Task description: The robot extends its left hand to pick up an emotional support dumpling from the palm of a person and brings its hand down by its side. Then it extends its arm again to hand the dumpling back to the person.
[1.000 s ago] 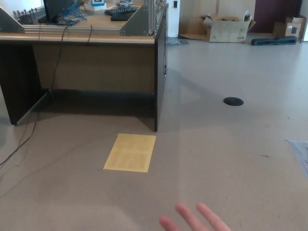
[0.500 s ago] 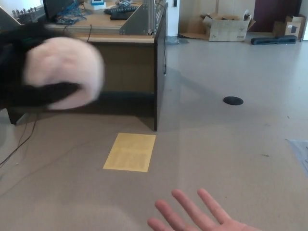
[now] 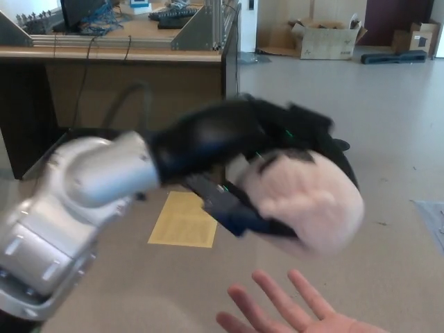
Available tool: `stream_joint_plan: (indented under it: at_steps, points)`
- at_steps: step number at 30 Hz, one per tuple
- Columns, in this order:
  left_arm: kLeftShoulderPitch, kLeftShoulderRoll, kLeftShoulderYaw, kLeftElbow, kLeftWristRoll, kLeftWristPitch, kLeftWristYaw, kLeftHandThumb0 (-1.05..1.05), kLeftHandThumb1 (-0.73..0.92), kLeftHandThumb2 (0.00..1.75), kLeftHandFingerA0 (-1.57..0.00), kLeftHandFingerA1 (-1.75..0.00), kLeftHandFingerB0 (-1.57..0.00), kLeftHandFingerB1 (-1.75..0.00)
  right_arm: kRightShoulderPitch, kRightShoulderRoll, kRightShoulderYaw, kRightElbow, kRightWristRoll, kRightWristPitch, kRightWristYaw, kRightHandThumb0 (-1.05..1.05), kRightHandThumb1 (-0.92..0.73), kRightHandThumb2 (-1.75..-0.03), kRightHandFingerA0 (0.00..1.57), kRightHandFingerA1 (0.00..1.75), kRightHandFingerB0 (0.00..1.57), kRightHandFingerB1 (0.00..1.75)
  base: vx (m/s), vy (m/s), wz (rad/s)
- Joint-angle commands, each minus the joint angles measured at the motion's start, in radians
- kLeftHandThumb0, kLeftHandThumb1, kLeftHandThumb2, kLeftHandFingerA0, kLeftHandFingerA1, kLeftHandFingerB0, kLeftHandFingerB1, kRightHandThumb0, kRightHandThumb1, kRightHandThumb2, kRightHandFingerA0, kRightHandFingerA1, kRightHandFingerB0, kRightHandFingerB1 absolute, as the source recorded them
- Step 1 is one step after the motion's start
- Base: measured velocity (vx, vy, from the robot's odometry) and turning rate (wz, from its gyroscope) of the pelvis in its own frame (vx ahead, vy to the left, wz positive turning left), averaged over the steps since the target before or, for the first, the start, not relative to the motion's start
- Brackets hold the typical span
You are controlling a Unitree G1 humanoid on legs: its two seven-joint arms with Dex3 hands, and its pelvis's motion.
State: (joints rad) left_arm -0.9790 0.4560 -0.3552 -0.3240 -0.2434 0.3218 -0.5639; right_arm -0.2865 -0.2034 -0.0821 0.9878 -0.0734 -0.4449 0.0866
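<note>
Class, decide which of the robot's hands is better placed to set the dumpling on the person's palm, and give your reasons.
Left. The left hand already grips the dumpling just above the person's open palm; the right hand is not in view.

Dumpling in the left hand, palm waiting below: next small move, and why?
Probably lower the left hand slightly toward the person's open palm before releasing. The dumpling is held above the upturned fingers with a visible gap, so letting go now would drop it rather than place it.
</note>
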Motion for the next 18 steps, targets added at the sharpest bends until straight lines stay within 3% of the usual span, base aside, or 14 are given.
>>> stream_joint_plan:
  at_steps: [1, 12, 13, 14, 15, 18]
  points:
    - [-0.004, -0.013, -0.078, -0.034, 0.087, 0.036, -0.053, -0.15, 0.68, 0.74, -0.81, -1.42, -0.83, -1.06, -0.011, -0.023, 0.009, -0.001, -0.008, 0.011, -0.005, -0.44, -0.59, -0.58, 0.71, 0.46, 0.45, 0.34, 0.0, 0.0, 0.0]
    - [0.114, -0.023, -0.12, -0.091, 0.111, 0.058, -0.078, -0.16, 0.73, 0.72, -0.76, -1.47, -0.76, -1.16, -0.008, -0.026, 0.031, -0.013, -0.018, -0.005, -0.006, -0.47, -0.6, -0.58, 0.7, 0.49, 0.43, 0.36, 0.0, 0.0, 0.0]
    - [0.128, -0.023, -0.121, -0.087, 0.116, 0.049, -0.081, -0.18, 0.73, 0.7, -0.75, -1.5, -0.72, -1.19, -0.009, -0.027, 0.03, -0.015, -0.016, -0.001, -0.001, -0.54, -0.51, -0.81, 0.59, 0.59, 0.35, 0.47, 0.0, 0.0, 0.0]
    - [0.133, -0.024, -0.122, -0.085, 0.12, 0.046, -0.082, -0.18, 0.73, 0.7, -0.75, -1.5, -0.72, -1.19, -0.011, -0.027, 0.03, -0.014, -0.015, 0.001, 0.001, -0.54, -0.51, -0.81, 0.59, 0.59, 0.35, 0.47, 0.0, 0.0, 0.0]
    - [0.142, -0.026, -0.123, -0.081, 0.127, 0.038, -0.084, -0.17, 0.73, 0.7, -0.76, -1.52, -0.71, -1.21, -0.012, -0.026, 0.027, -0.014, -0.008, 0.003, 0.008, -0.5, -0.6, -0.58, 0.67, 0.5, 0.42, 0.36, 0.0, 0.0, 0.0]
    - [0.153, -0.032, -0.123, -0.078, 0.131, 0.04, -0.089, -0.17, 0.73, 0.71, -0.75, -1.49, -0.75, -1.15, -0.015, -0.025, 0.017, -0.004, 0.009, -0.02, 0.026, -0.48, -0.59, -0.58, 0.67, 0.49, 0.45, 0.37, 0.0, 0.0, 0.0]
